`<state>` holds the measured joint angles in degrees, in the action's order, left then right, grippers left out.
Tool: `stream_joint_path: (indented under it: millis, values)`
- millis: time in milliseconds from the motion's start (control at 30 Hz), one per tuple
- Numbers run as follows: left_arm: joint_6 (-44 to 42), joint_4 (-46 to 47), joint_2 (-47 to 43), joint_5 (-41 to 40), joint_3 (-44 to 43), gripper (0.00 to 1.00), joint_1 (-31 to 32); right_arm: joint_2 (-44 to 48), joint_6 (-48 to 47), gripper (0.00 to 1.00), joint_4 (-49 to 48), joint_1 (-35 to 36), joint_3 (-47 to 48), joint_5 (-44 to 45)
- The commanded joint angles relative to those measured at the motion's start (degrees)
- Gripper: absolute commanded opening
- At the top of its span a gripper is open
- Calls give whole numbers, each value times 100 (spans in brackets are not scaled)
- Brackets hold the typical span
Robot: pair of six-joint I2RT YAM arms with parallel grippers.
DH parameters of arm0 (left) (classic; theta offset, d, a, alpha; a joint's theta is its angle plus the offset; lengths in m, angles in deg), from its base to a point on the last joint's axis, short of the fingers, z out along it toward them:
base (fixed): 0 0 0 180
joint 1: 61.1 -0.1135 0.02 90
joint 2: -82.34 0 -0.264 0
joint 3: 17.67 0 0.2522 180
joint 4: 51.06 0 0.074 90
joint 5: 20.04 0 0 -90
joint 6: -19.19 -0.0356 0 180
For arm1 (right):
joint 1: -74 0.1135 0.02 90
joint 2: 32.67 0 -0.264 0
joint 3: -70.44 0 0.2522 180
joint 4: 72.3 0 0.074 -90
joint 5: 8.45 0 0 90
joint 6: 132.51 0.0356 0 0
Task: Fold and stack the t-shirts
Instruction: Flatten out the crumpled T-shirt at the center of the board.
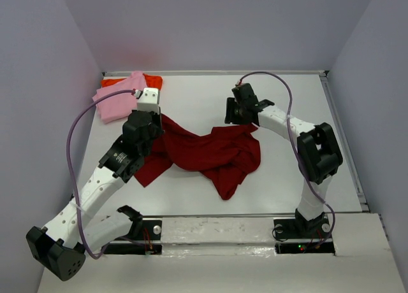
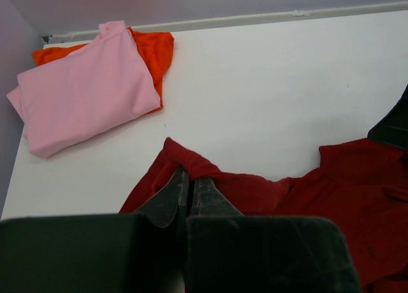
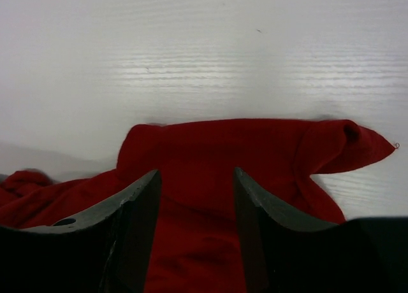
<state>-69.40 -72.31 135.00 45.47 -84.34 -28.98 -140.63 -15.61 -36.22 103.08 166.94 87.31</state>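
Two shirts: pink shirt (image 1: 118, 100) on orange shirt (image 1: 153, 81), upper left, as stack base.
Left claw (image 2: 191, 177): pinching red shirt (image 1: 217, 154) edge, likely for spreading.
Right claw (image 3: 196, 181): half-wide, astride opposite edge.

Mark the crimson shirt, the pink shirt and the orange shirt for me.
crimson shirt (image 1: 217, 153), top external view, middle of the crumpled cloth.
pink shirt (image 2: 83, 92), left wrist view, centre of its folded top face.
orange shirt (image 2: 156, 54), left wrist view, strip showing beside the pink one.
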Motion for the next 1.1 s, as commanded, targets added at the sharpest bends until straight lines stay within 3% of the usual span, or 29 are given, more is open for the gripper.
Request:
stream_joint_path:
  millis: [0, 367, 733, 1067]
  values:
    - [61, 379, -63, -117, 26, 0, -48, -190, 44, 55, -79, -43, -222, 381]
    - [61, 353, -98, -179, 26, 0, -57, -340, 193, 55, -71, -43, -592, 751]
    - [8, 274, -160, -477, -27, 0, -74, -24, -123, 56, 52, -658, -856, 1190]
    - [-62, -95, -72, -1541, -370, 0, -153, 153, -281, 56, 140, -904, -970, 1489]
